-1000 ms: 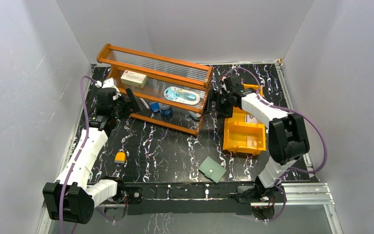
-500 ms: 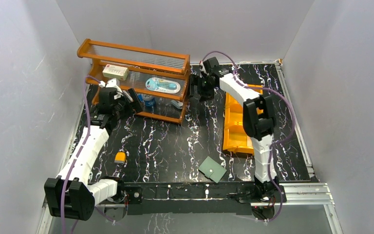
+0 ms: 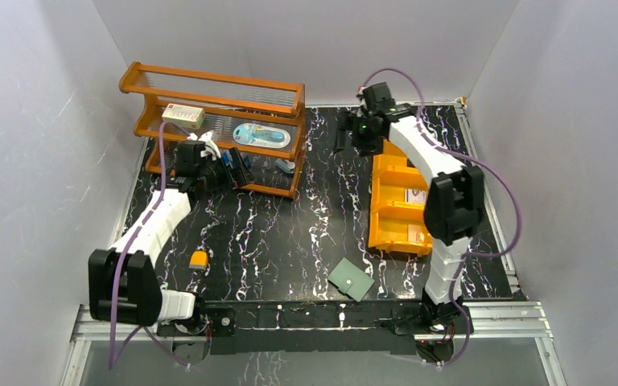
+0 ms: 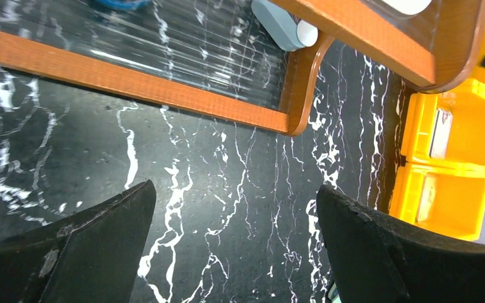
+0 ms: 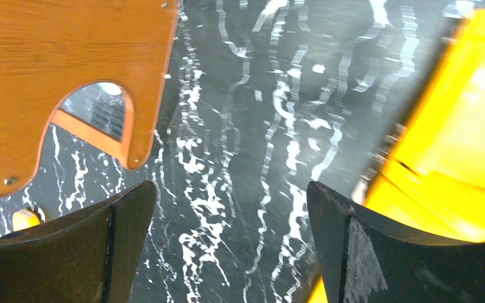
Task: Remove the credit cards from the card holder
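The card holder [image 3: 350, 279], a flat muted-green wallet, lies on the black marbled table near the front edge, far from both arms. The credit cards are hidden; none shows on or beside the holder. My left gripper [image 3: 236, 166] [image 4: 233, 189] hovers open at the front of the wooden shelf rack's [image 3: 209, 121] lower level, with only table between its fingers. My right gripper [image 3: 352, 138] [image 5: 230, 186] stands open at the back, between the rack's right end [image 5: 69, 82] and the orange tray [image 3: 402, 205], holding nothing.
The rack carries a white box with red print [image 3: 182, 115] and a blue-and-white pack [image 3: 259, 135]. Flat pale pieces [image 4: 441, 124] lie in the orange tray's [image 4: 461, 126] compartments. A small yellow object [image 3: 199, 260] sits front left. Grey walls close in the table.
The rack has slid left and toward the back. My right gripper has drawn away from the rack's right end toward the tray. My left gripper has shifted right along the rack's front.
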`<state>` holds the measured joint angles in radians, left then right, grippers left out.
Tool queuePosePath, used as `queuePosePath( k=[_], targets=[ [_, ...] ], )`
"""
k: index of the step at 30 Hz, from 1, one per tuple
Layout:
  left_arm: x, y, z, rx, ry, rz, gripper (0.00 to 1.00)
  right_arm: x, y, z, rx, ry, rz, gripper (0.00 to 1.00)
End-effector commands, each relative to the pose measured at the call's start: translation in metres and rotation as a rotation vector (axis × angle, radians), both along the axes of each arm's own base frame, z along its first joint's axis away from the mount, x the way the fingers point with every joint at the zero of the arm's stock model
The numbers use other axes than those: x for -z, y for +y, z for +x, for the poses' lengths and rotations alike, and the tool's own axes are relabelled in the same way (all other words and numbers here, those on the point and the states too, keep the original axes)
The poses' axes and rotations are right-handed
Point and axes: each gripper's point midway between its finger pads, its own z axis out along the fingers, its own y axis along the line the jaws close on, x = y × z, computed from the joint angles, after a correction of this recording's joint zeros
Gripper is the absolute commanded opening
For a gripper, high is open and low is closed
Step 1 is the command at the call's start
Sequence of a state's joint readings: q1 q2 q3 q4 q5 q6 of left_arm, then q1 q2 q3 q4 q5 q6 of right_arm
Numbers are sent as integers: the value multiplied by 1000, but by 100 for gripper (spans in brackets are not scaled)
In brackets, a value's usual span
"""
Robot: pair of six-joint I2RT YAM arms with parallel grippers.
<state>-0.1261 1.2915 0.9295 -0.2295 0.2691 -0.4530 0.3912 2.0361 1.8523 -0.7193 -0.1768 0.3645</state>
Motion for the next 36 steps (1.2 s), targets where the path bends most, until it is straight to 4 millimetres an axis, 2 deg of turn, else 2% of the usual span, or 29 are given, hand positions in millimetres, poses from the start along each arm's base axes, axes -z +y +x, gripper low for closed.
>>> queuePosePath(
  k=[1, 6, 10, 13, 18, 20, 24, 28, 32, 34, 36],
  targets=[
    [-1, -23, 12, 102, 8, -97, 98, -60, -48, 6, 140, -185, 5, 98],
    [28, -39, 25, 127, 80, -119, 97, -77, -64, -32, 170, -236, 33, 98],
    [56, -40, 36, 93, 143, -82, 95, -65, -71, -62, 192, -200, 49, 98],
    [68, -38, 38, 64, 180, -61, 93, -56, -83, -79, 227, -189, 23, 98],
    [92, -32, 42, 56, 223, 2, 92, -50, -102, -97, 283, -190, -34, 99],
    [92, -36, 46, 72, 224, -12, 91, -51, -112, -100, 311, -198, -70, 98],
    [73, -43, 45, 90, 191, -19, 90, -63, -125, -102, 342, -241, -112, 98],
    [59, -31, 31, 40, 183, 24, 91, -68, -127, -105, 343, -257, -111, 98],
    [42, -21, 17, 6, 146, 44, 91, -60, -126, -108, 337, -243, -108, 98],
    [43, -15, 10, -11, 143, 66, 92, -56, -125, -109, 333, -231, -108, 98],
    [54, -11, 6, -19, 162, 85, 93, -55, -125, -109, 333, -222, -108, 98]
  ],
)
